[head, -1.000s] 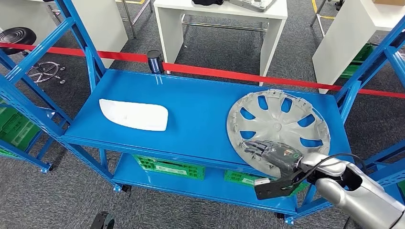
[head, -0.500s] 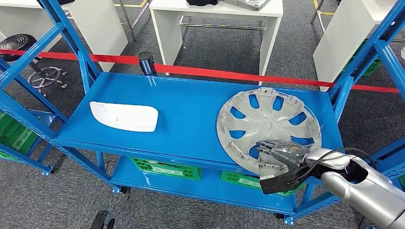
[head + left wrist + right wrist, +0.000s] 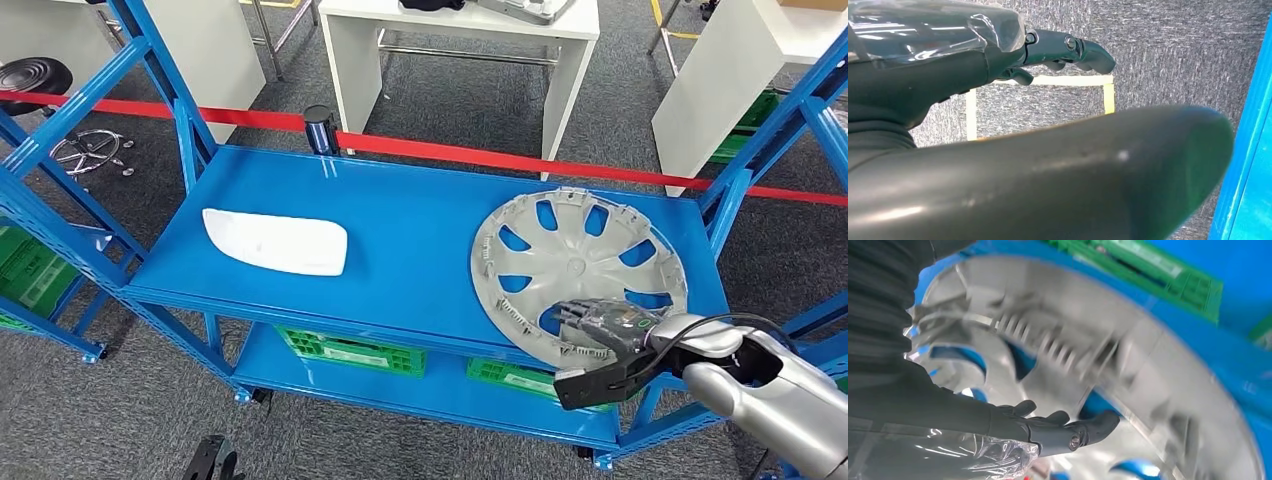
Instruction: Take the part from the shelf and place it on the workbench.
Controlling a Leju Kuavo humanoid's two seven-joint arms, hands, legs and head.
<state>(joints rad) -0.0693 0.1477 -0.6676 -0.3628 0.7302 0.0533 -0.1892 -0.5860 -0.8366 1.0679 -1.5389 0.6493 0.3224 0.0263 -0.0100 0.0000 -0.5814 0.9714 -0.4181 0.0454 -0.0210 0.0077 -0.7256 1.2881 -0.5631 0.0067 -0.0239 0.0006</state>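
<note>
Right hand [image 3: 600, 325] fingers [image 3: 1068, 426] extended over hubcap [image 3: 578, 270] near rim; grasp unclear.

White panel [image 3: 276, 241] on shelf left; green crates [image 3: 352, 351] below; red tape [image 3: 560, 166], white tables [image 3: 455, 45] beyond

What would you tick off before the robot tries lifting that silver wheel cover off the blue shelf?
1. Right hand on the wheel cover: ok, fingers lie over its near rim.
2. Firm grip: cannot tell, the thumb's contact under the rim is hidden.
3. Cover free of neighbours: ok, the white part lies well apart.
4. Shelf post beside the cover: not ok, close to its rim.
5. Left hand free: ok, holds nothing.
</note>
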